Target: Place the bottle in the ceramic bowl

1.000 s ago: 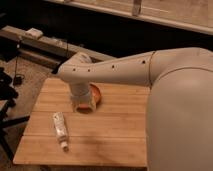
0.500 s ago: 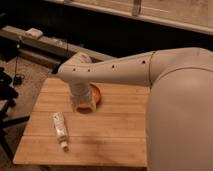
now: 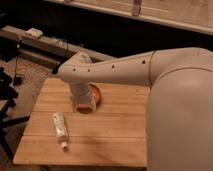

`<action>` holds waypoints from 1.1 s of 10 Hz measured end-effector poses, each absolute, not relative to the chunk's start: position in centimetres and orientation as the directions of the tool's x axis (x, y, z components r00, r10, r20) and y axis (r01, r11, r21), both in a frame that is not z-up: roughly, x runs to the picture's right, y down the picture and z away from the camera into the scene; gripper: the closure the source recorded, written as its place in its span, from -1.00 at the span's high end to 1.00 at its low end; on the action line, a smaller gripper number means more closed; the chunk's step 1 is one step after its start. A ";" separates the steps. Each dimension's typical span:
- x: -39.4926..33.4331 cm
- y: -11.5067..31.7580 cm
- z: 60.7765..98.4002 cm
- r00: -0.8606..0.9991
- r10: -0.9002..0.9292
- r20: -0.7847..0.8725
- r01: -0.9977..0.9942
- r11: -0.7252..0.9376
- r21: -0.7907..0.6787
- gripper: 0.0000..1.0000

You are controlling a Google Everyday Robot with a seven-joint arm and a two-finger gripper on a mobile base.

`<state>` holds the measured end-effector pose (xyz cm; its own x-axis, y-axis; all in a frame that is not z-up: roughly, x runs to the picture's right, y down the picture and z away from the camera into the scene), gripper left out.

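The bottle point(image 3: 59, 128) is a slim white tube lying flat on the wooden table point(image 3: 110, 135), near its front left, with the narrower cap end toward the front edge. The ceramic bowl point(image 3: 96, 94) is orange-brown and sits near the middle of the table's back half; the arm covers most of it. My gripper point(image 3: 83, 106) hangs at the end of the white forearm, right over the bowl's left part and a short way behind and to the right of the bottle. The bottle lies apart from the gripper and outside the bowl.
My large white arm point(image 3: 170, 100) covers the right side of the view and the table's right end. A dark bench point(image 3: 45, 47) with a small white object point(image 3: 34, 33) runs behind the table. A black stand point(image 3: 6, 100) is by the table's left edge.
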<state>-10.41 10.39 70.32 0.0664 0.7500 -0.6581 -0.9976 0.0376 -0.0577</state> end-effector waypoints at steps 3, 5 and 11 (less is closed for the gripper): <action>-10.4 10.4 70.3 0.066 0.750 -0.658 -0.998 0.038 -0.058 0.30; -10.4 10.4 70.3 0.066 0.750 -0.658 -0.998 0.038 -0.058 0.30; -13.8 10.6 70.7 0.176 0.725 -0.666 -0.984 0.101 -0.150 0.30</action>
